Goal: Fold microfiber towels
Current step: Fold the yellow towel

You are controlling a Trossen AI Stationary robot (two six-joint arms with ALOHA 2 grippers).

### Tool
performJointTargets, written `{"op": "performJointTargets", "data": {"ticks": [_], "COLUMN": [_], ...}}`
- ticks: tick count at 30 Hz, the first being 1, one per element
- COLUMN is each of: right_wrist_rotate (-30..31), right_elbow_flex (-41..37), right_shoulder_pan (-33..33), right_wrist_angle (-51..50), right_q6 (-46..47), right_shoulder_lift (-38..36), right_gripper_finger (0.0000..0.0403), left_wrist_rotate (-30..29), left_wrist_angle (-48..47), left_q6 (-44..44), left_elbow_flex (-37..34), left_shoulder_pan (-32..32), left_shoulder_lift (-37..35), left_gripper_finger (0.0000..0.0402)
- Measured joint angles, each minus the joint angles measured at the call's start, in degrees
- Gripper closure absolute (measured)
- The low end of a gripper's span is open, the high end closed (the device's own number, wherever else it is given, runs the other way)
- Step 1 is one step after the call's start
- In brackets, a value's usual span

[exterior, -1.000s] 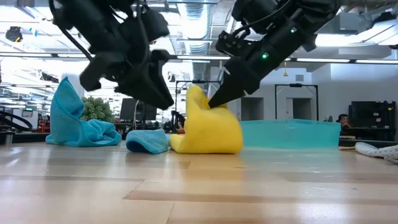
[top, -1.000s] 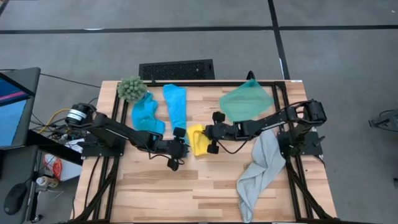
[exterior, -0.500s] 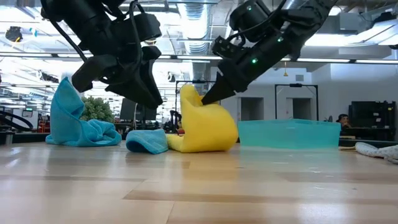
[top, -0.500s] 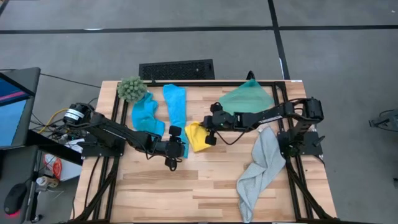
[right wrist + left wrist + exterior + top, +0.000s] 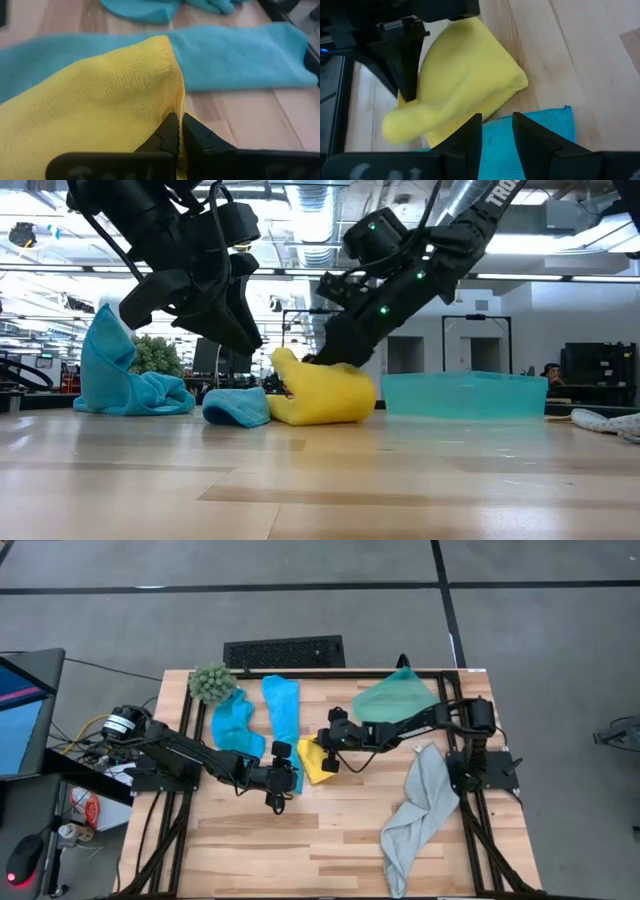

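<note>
At the table's back left corner sits a fuzzy green plant (image 5: pixel 210 683), with a crumpled blue towel (image 5: pixel 233 726) beside it and a long blue towel (image 5: pixel 282 710) laid out next. The left gripper (image 5: pixel 283 777) hovers near the middle, fingers slightly apart and holding nothing. Just beside it the right gripper (image 5: pixel 322 745) is pinched on the yellow towel (image 5: pixel 316 762). A green bin (image 5: pixel 394 703) stands at the back right, and a grey towel (image 5: pixel 415 808) lies along the right side.
</note>
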Motion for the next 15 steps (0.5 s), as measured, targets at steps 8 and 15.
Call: {"op": "performJointTargets", "data": {"ticks": [8, 15], "right_wrist_rotate": [-1.6, -1.8], "right_elbow_flex": [0.9, 0.7], "right_shoulder_pan": [-1.6, -1.7], "right_wrist_angle": [1.2, 1.5], "right_q6": [0.5, 0.0], "right_shoulder_lift": [3.5, 4.2], "right_gripper_finger": [0.0372, 0.0362], "left_wrist_rotate": [-0.1, -0.5], "left_wrist_angle": [0.0, 0.1], "left_q6": [0.9, 1.6], "left_elbow_flex": [0.0, 0.0], "left_shoulder_pan": [0.0, 0.0], "left_shoulder_lift": [0.0, 0.0], "left_gripper_finger": [0.0300, 0.0300]}}
